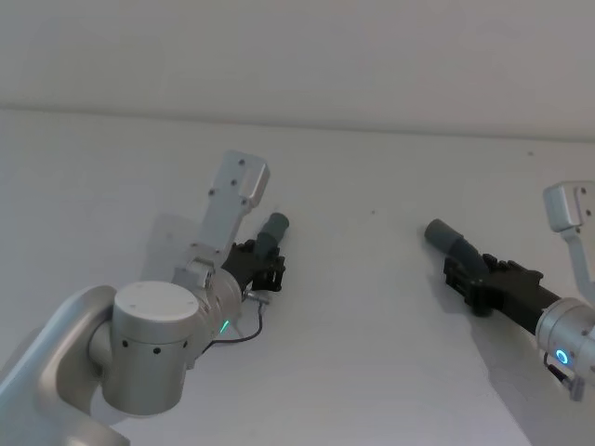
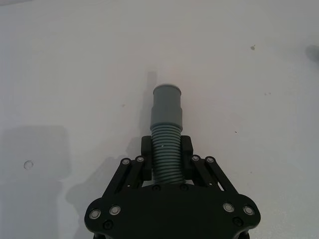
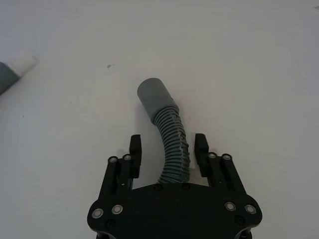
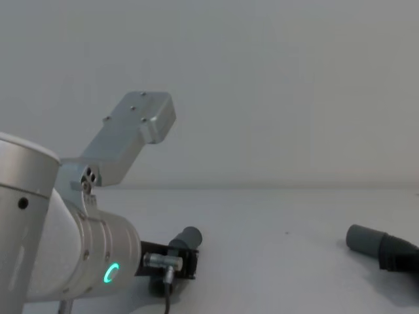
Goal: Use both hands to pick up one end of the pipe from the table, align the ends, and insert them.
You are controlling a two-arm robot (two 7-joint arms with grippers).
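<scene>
Two pieces of the grey ribbed pipe are on the white table (image 1: 372, 334). My left gripper (image 1: 266, 270) is shut on the ribbed body of one piece (image 2: 166, 159). That piece's smooth cuff (image 2: 166, 105) sticks out past the fingertips (image 2: 146, 148) and tilts upward in the chest view (image 4: 188, 238). My right gripper (image 3: 168, 145) is open and straddles a bent ribbed piece (image 3: 174, 144), with a gap at each finger. The bent piece's cuff (image 3: 155, 97) points toward the table's middle (image 1: 439, 232). About a third of the table's width separates the two cuffs.
A grey piece with a white tip (image 3: 20, 63) shows at the edge of the right wrist view. A thin black cable (image 1: 244, 333) loops beside the left wrist. The pale wall (image 1: 297, 56) bounds the table's far edge.
</scene>
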